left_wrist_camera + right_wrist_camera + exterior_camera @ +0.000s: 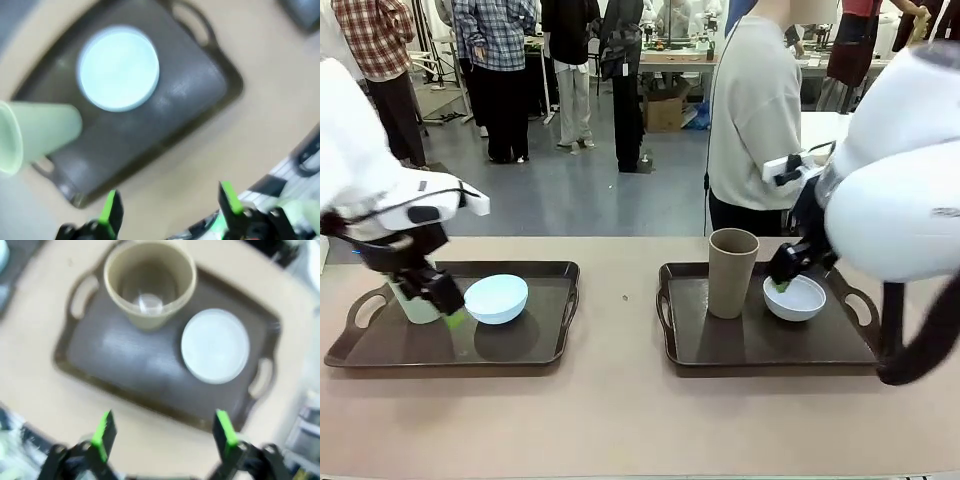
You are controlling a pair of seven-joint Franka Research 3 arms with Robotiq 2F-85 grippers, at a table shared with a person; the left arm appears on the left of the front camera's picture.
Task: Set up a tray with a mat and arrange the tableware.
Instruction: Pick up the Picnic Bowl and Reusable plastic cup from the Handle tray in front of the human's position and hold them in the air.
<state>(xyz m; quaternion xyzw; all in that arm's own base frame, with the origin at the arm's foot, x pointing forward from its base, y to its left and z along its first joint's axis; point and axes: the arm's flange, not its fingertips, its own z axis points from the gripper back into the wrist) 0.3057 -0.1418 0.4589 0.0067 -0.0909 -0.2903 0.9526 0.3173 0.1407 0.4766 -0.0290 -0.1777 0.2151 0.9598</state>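
fig. left gripper (447, 308), jaws spread and empty, high over the left tray (525, 345). the light blue bowl (496, 298) lies well away from its tips, and the pale green tumbler (412, 305) stands upright beside the bowl. right gripper (782, 283), also spread and empty, over the right tray (740, 342). its tips are well above and clear of the white bowl (798, 298). the brown tumbler (732, 272) stands upright just beside. each arm is judged nearer its own tray's pieces. with their long axes vertical, the tumblers likely call for a sideways pinch.
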